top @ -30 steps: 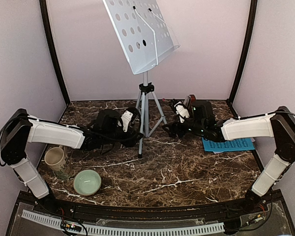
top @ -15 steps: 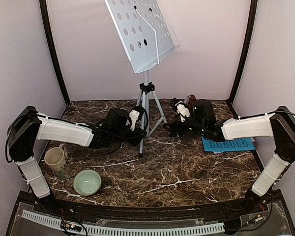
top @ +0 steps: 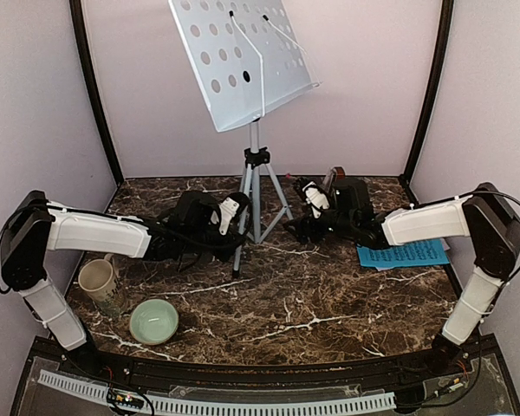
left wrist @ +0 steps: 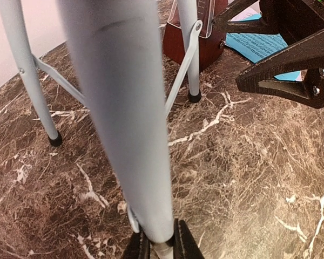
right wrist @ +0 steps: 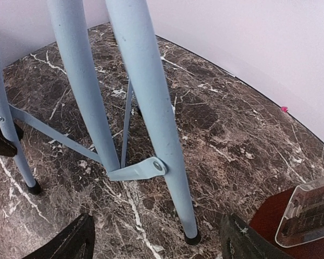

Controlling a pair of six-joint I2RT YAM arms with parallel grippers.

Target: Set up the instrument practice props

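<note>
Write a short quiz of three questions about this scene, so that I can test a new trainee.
1. True or false: the right hand stands open around a leg of the music stand.
2. What does the left hand grip? A) the beige mug B) a leg of the music stand C) the green bowl
3. Fill in: the blue page lies flat on the ___.
Key: 1 false; 2 B; 3 table.

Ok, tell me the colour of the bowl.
The bowl is pale green; the top view shows it best.
</note>
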